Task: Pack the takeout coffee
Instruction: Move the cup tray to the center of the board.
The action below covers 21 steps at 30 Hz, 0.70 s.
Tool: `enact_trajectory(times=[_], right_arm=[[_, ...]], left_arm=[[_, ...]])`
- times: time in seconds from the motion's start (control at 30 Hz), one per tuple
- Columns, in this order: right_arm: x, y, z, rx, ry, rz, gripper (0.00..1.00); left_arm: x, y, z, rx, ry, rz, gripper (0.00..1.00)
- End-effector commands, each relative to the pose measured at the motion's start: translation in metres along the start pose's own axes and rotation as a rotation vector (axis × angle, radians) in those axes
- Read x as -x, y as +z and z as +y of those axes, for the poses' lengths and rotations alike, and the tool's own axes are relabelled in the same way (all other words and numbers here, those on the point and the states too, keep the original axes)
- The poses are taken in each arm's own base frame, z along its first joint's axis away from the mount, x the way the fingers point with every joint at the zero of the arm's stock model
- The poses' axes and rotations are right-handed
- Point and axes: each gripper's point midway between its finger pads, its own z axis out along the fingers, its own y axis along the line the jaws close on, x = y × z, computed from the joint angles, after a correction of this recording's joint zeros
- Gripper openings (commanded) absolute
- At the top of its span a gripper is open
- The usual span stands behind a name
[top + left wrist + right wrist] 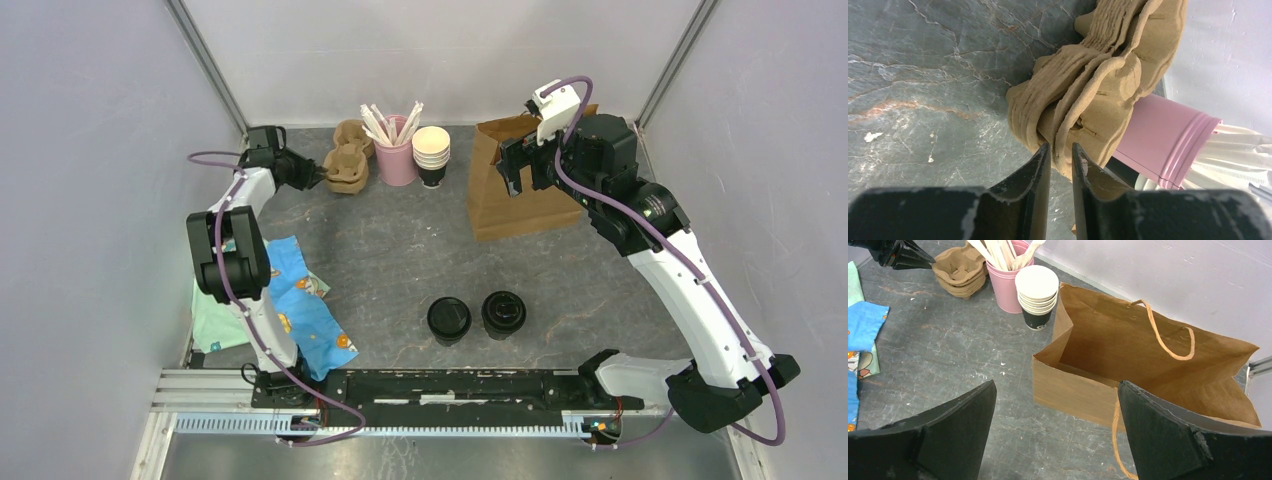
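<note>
The takeout coffee (449, 320), a small black cup with a round black lid, stands on the table's near middle, far from both grippers. My left gripper (318, 176) (1060, 146) is at the back left. Its jaws stand narrow around one rim of the top brown pulp cup carrier (347, 160) (1098, 85) in a stack. My right gripper (515, 170) (1057, 382) hangs wide open with nothing in it. It is above the near left corner of the open, upright brown paper bag (520, 205) (1073, 390).
A second round black lidded thing (503, 314) sits just right of the coffee. A pink tub of wooden stirrers (397, 160) (1168, 140) (1007, 290) and a stack of lidless cups (431, 152) (1037, 290) stand to the right of the carriers. Blue (300, 300) and green (215, 320) cloths lie at the left.
</note>
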Motion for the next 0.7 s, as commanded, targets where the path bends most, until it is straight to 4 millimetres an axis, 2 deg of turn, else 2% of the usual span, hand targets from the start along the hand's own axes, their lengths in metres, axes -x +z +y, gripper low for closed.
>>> enact_trajectory(times=[0.0, 0.27, 0.4, 0.53, 0.67], right_arm=[[0.022, -0.004, 0.000, 0.004, 0.001, -0.070, 0.98], [0.020, -0.005, 0.000, 0.006, 0.002, -0.067, 0.98], [0.021, -0.005, 0.000, 0.007, 0.003, -0.069, 0.98], [0.021, -0.005, 0.000, 0.009, 0.003, -0.069, 0.98], [0.021, -0.005, 0.000, 0.009, 0.003, -0.071, 0.98]], left_arm=[[0.010, -0.022, -0.027, -0.019, 0.085, -0.063, 0.29], [0.011, -0.023, -0.020, 0.025, 0.067, -0.080, 0.33], [0.012, -0.025, -0.021, 0.028, 0.066, -0.089, 0.39], [0.013, -0.028, -0.034, -0.030, 0.065, -0.092, 0.30], [0.015, -0.028, -0.043, -0.065, 0.059, -0.091, 0.29]])
